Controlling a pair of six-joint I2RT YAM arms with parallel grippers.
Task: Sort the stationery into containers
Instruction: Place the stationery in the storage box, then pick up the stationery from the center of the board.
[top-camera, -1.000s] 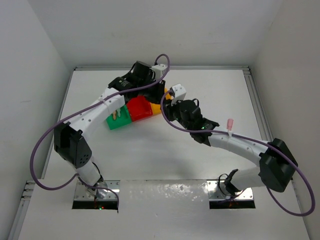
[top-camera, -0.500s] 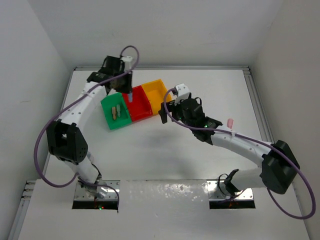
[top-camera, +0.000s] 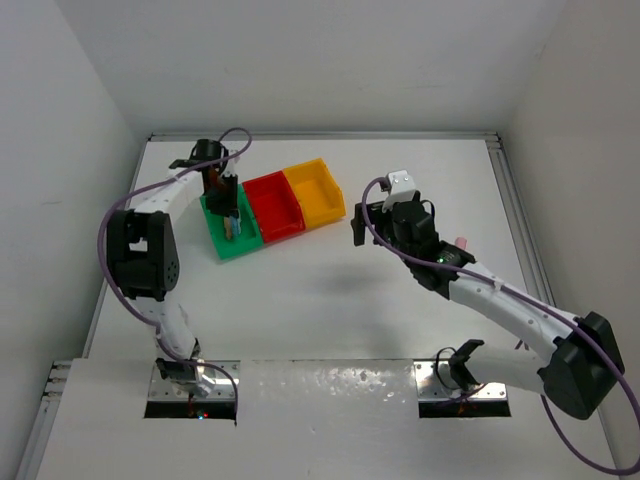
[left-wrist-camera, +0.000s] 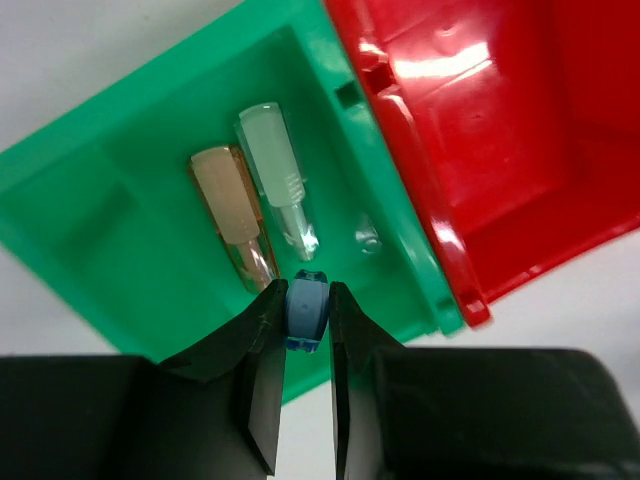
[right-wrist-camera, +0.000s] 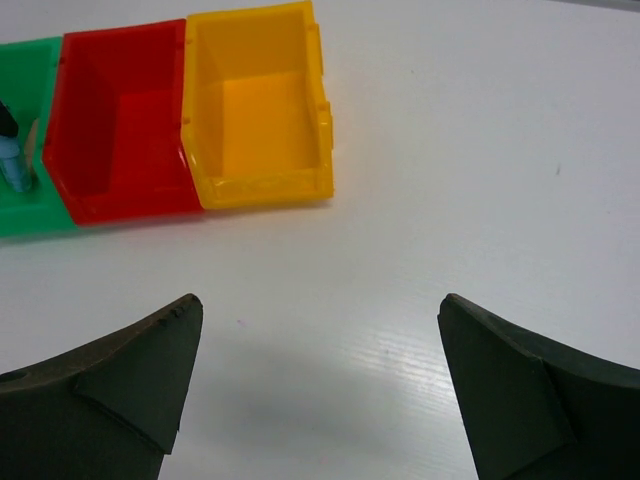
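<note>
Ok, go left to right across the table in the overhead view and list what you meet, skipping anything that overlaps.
Green plastic bin → red plastic bin → yellow-orange plastic bin → right gripper, open → small pink piece lying on the table.

From my screen I see a matte white tabletop (top-camera: 330, 310) boxed in by plain white panels, a side wall (top-camera: 60, 120) outward of the left tool (top-camera: 229, 212), another wall (top-camera: 590, 120) outward of the right tool (top-camera: 362, 222) and a back wall (top-camera: 320, 60) beyond both, with a pale metal rail (top-camera: 510, 200) edging it under soft, even light.
</note>
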